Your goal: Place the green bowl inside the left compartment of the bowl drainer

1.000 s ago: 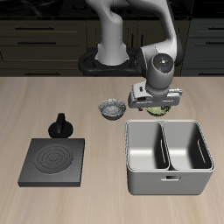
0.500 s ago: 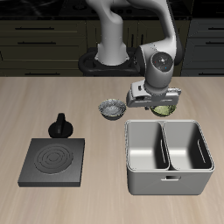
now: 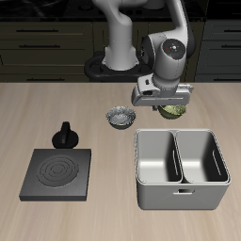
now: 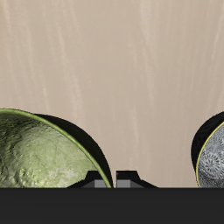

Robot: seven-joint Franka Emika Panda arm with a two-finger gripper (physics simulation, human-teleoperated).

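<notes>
The green bowl (image 3: 173, 112) hangs a little above the table, just behind the bowl drainer (image 3: 181, 194). My gripper (image 3: 167, 104) is shut on the bowl's rim. In the wrist view the green bowl (image 4: 39, 159) fills one side, its rim meeting the dark fingertips (image 4: 94, 181). The drainer's two deep bins are both empty, split by a middle wall (image 3: 177, 156).
A grey-and-white patterned bowl (image 3: 120, 118) sits on the table beside the green one, also seen in the wrist view as the patterned bowl (image 4: 213, 159). A flat black burner plate (image 3: 58, 174) lies near the front edge, with a black stove knob behind it.
The gripper has risen and tilted slightly, lifting the green bowl off the table. The drainer, the patterned bowl and the burner plate have not moved.
</notes>
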